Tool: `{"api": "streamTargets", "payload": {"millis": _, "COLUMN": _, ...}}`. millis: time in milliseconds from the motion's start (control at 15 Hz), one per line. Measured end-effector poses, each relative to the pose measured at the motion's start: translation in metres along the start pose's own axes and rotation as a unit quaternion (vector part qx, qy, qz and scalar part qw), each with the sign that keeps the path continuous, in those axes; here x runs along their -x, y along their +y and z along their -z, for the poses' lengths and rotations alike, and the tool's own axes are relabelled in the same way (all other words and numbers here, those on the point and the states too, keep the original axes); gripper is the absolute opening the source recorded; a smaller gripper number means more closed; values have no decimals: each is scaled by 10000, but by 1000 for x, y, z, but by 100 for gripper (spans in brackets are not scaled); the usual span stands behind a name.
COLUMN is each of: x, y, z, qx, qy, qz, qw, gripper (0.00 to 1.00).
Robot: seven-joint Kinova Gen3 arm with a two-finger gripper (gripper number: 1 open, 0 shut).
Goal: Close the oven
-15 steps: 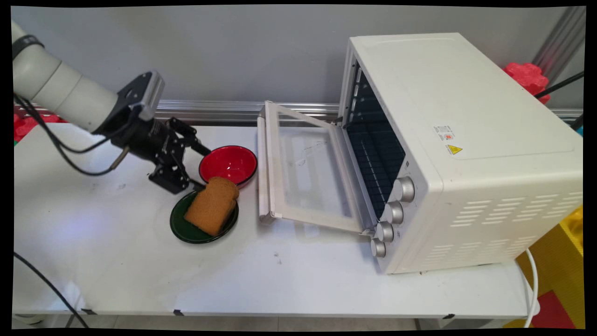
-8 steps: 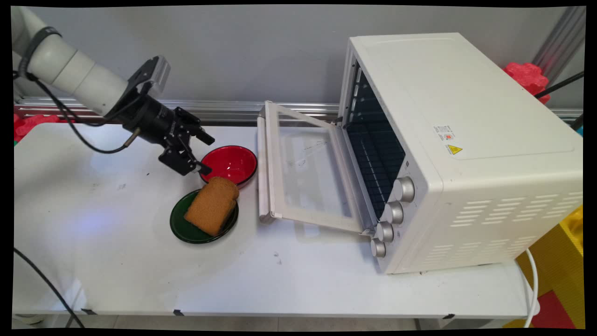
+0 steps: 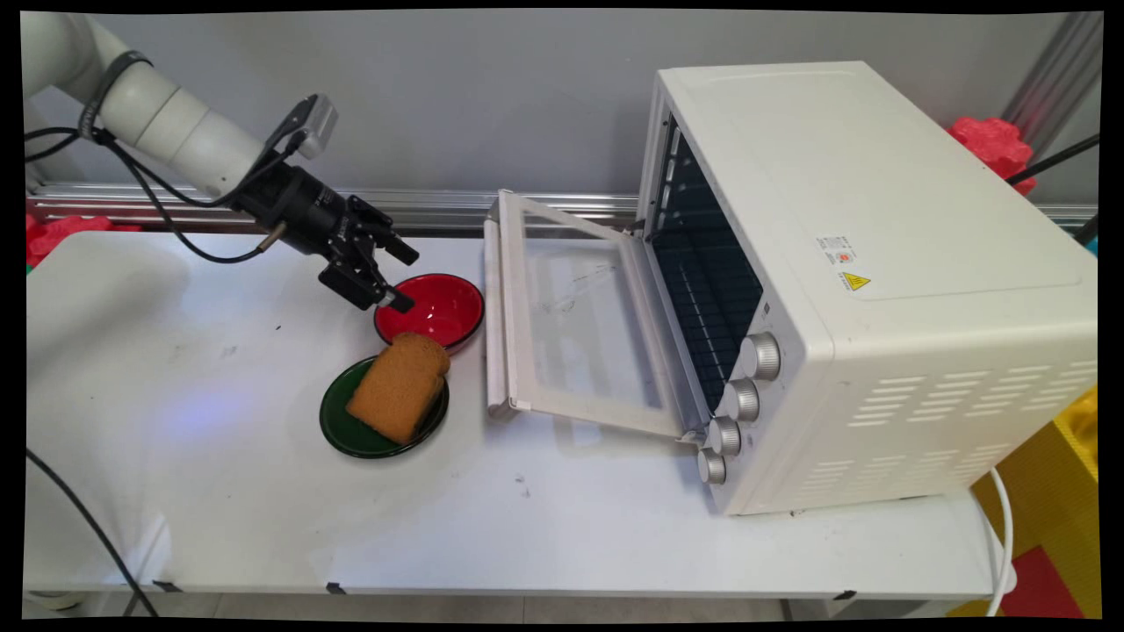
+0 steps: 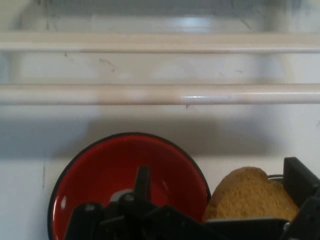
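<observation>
My black gripper hangs open and empty just above the left rim of a red bowl. In front of the bowl a slice of brown bread lies on a dark green plate, its top edge leaning on the bowl's rim. In the hand view the gripper rises from the bottom edge, with the red bowl under its left finger and the bread beside its right one. Nothing is between the fingers.
A white toaster oven stands at the right, its glass door folded down toward the bowl and plate. The door's handle bar runs across the hand view beyond the bowl. A white cable hangs at the table's right edge.
The gripper has moved from beside the bread and plate right and back, now over the red bowl's left rim. Bread, plate and bowl stay put.
</observation>
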State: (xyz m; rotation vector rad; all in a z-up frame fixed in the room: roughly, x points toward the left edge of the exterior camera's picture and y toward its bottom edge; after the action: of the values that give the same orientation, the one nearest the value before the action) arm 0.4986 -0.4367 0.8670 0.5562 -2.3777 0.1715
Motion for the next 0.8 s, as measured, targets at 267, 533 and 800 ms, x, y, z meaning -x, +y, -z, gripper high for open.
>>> {"api": "streamTargets", "payload": {"millis": 267, "x": 2, "y": -9, "z": -5, "qx": 128, "qy": 58, "qz": 70, "qw": 9999, "gripper": 0}}
{"api": "streamTargets", "payload": {"millis": 533, "x": 4, "y": -15, "z": -8, "qx": 229, "qy": 81, "qz": 110, "qw": 9996, "gripper": 0}}
{"api": "streamTargets", "payload": {"millis": 800, "x": 8, "y": -18, "z": -12, "qx": 276, "qy": 64, "qz": 117, "qw": 9995, "gripper": 0}}
